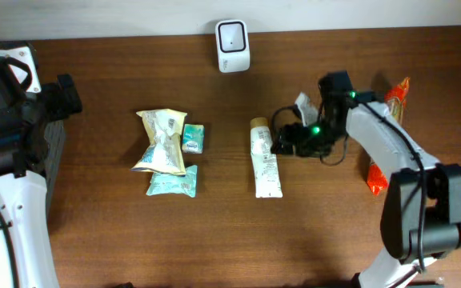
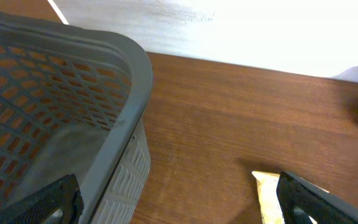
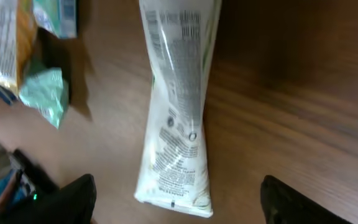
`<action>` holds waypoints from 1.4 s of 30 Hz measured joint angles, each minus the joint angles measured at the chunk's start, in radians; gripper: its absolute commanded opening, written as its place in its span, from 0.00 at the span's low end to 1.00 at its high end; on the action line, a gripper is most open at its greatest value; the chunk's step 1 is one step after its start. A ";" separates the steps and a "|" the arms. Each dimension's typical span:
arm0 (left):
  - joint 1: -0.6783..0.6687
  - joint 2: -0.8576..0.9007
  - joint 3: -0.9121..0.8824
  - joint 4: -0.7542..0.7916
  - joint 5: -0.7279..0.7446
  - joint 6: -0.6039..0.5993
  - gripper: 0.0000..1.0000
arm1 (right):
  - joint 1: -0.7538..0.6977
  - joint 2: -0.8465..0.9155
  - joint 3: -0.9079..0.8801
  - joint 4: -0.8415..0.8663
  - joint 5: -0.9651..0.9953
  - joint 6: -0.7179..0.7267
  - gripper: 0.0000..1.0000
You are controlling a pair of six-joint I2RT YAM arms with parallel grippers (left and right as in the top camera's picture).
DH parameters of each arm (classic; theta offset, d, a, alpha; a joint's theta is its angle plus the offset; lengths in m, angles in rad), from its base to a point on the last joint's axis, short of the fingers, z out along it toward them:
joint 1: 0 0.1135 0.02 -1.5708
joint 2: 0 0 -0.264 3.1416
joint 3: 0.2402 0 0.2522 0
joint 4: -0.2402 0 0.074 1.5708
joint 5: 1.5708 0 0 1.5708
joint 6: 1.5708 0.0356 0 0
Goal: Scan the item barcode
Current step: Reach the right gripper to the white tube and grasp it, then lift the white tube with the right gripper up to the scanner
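Note:
A white tube (image 1: 265, 158) with fine print lies flat on the wooden table, cap end toward the back. In the right wrist view the tube (image 3: 179, 106) runs down between my right gripper's fingers. My right gripper (image 3: 176, 211) is open, and both dark fingertips (image 3: 61, 202) stand well clear of the tube's crimped end. Seen from overhead, the right gripper (image 1: 282, 146) sits just right of the tube. A white scanner (image 1: 233, 46) stands at the back edge. My left gripper (image 2: 179, 208) is open and empty beside the grey basket (image 2: 55, 124).
Snack packs (image 1: 162, 142) and teal packets (image 1: 172, 182) lie left of the tube. An orange packet lies at the far right, under the right arm. The grey basket (image 1: 50, 136) stands at the table's left edge. A pale packet corner (image 2: 266, 190) shows near the left gripper.

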 measured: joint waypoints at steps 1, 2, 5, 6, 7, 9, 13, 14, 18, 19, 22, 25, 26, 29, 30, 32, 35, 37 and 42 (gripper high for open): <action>0.000 0.000 0.000 0.000 0.000 0.000 0.99 | -0.005 0.015 -0.076 0.078 -0.065 -0.022 0.82; 0.000 0.000 0.000 0.000 0.000 0.000 0.99 | -0.004 0.026 -0.113 0.119 -0.096 -0.034 0.82; 0.000 0.000 0.000 0.000 0.000 0.000 0.99 | -0.002 0.080 -0.131 0.169 -0.140 -0.048 0.79; 0.000 0.000 0.000 0.000 0.000 0.000 0.99 | -0.002 0.109 -0.131 0.178 -0.152 -0.055 0.75; 0.000 0.000 0.000 0.000 0.000 0.000 0.99 | -0.003 0.122 -0.131 0.181 -0.173 -0.055 0.72; 0.000 0.000 0.000 -0.001 0.000 0.000 0.99 | -0.003 0.153 -0.130 0.194 -0.232 -0.062 0.62; 0.000 0.000 0.000 -0.001 0.000 0.000 0.99 | -0.003 0.201 -0.127 0.203 -0.283 -0.063 0.17; 0.000 0.000 0.000 0.000 0.000 0.000 0.99 | -0.003 0.211 -0.127 0.205 -0.285 -0.068 0.04; 0.000 0.000 0.000 0.000 0.000 0.000 0.99 | -0.003 0.215 -0.126 0.203 -0.312 -0.060 0.04; 0.000 0.000 0.000 -0.001 0.000 0.000 0.99 | -0.003 0.215 -0.124 0.199 -0.312 -0.061 0.04; 0.000 0.000 0.000 -0.001 0.000 0.000 0.99 | 0.000 0.208 -0.095 0.125 -0.261 -0.043 0.04; 0.000 0.000 0.000 -0.001 0.000 0.000 0.99 | 0.026 0.136 -0.065 0.054 -0.090 0.004 0.04; 0.000 0.000 0.000 0.000 0.000 0.000 0.99 | 0.040 0.105 -0.056 0.043 -0.022 0.027 0.04; 0.000 0.000 0.000 0.000 0.000 0.000 0.99 | 0.159 0.018 -0.038 0.027 0.264 0.143 0.04; 0.000 0.000 0.000 0.000 0.000 0.000 0.99 | 0.218 0.007 -0.032 0.019 0.377 0.183 0.04; 0.000 0.000 0.000 0.000 0.000 0.000 0.99 | 0.343 0.005 -0.029 -0.005 0.578 0.256 0.04; 0.000 0.000 0.000 -0.001 0.000 0.000 0.99 | 0.480 0.005 -0.029 -0.022 0.808 0.338 0.04; 0.000 0.000 0.000 -0.001 0.000 0.000 0.99 | 0.502 0.005 -0.029 -0.029 0.858 0.356 0.04; 0.000 0.000 0.000 -0.001 0.000 0.000 0.99 | 0.510 0.012 -0.029 -0.019 0.888 0.357 0.04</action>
